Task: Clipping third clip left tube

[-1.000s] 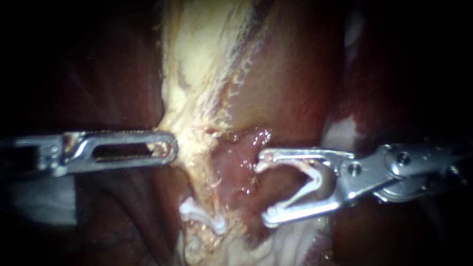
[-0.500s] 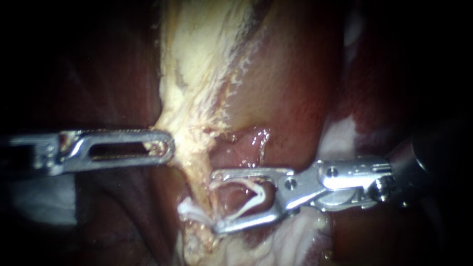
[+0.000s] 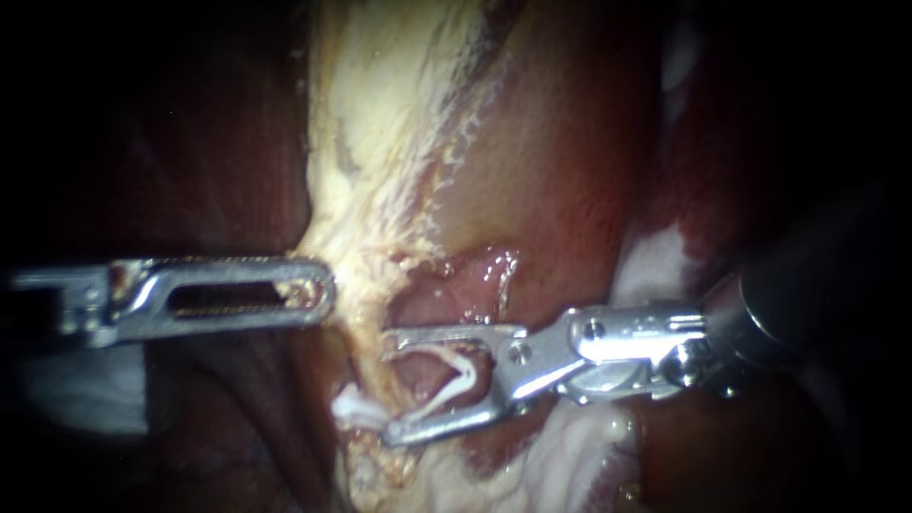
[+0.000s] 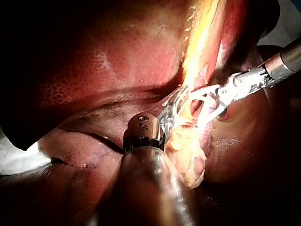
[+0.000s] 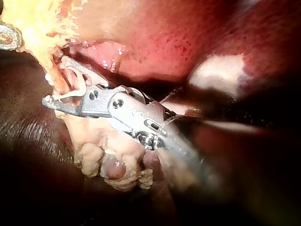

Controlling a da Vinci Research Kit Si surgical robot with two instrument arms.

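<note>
Here, in the endoscope view, the left instrument [image 3: 328,285] pinches the pale yellow stringy tube [image 3: 372,328] in slotted steel jaws. The right instrument [image 3: 389,385], jaws spread, carries an open white V-shaped clip [image 3: 456,370] to the tube, just above a seated white clip [image 3: 351,408]. Left wrist view: both tips meet at the tube; right wrist view: the loaded clip lies against it

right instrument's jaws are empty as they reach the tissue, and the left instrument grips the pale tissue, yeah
Not empty. The right instrument carries a white clip, spread in a V between its jaws, as the endoscope view shows. The rest holds: its jaws have reached the tissue, and the left instrument grips the pale tissue.
</note>
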